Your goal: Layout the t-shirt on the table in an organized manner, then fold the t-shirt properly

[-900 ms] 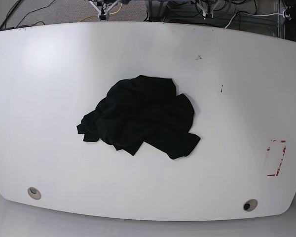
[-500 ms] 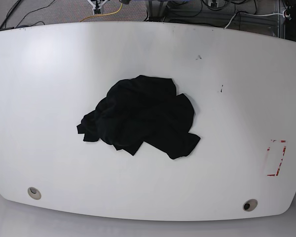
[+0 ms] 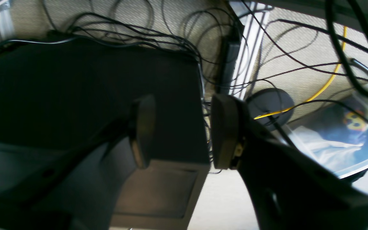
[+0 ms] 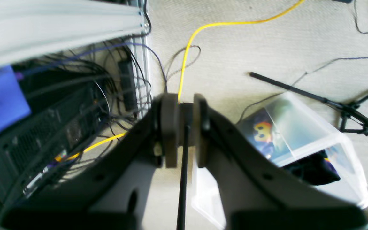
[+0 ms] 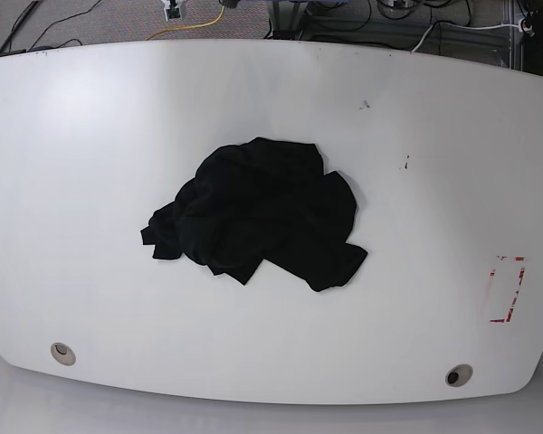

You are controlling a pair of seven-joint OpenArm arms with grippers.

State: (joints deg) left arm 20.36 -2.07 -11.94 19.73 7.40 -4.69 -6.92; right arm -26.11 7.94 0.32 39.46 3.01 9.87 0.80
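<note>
Task status: not started, judging by the layout of the scene. Neither the spreading nor the folding has any visible result.

Surveyed left to right in the base view. The left part of the table [image 5: 72, 163] is bare white surface, with a round grommet hole [image 5: 62, 353] near the front edge. At the centre lies the t-shirt [image 5: 258, 215], a crumpled black heap with overlapping folds; no sleeve, collar or hem can be told apart, and no lettering is visible. To the right of it are small dark marks, then red tape corner marks [image 5: 505, 289] and a second grommet hole [image 5: 458, 375]. No arm appears over the tabletop.

Tools: the left gripper [image 3: 179, 131] has its pads spread apart with nothing between them; its camera faces floor cables and a dark box, not the table. The right gripper [image 4: 180, 127] has its pads drawn close together, a narrow gap remaining, pinching nothing; a thin dark rod runs below the gap, and its view shows floor, a yellow cable [image 4: 209, 28] and a clear plastic bin [image 4: 299, 140].

Remaining: all of it. The garment must be opened flat, squared, then folded.
</note>
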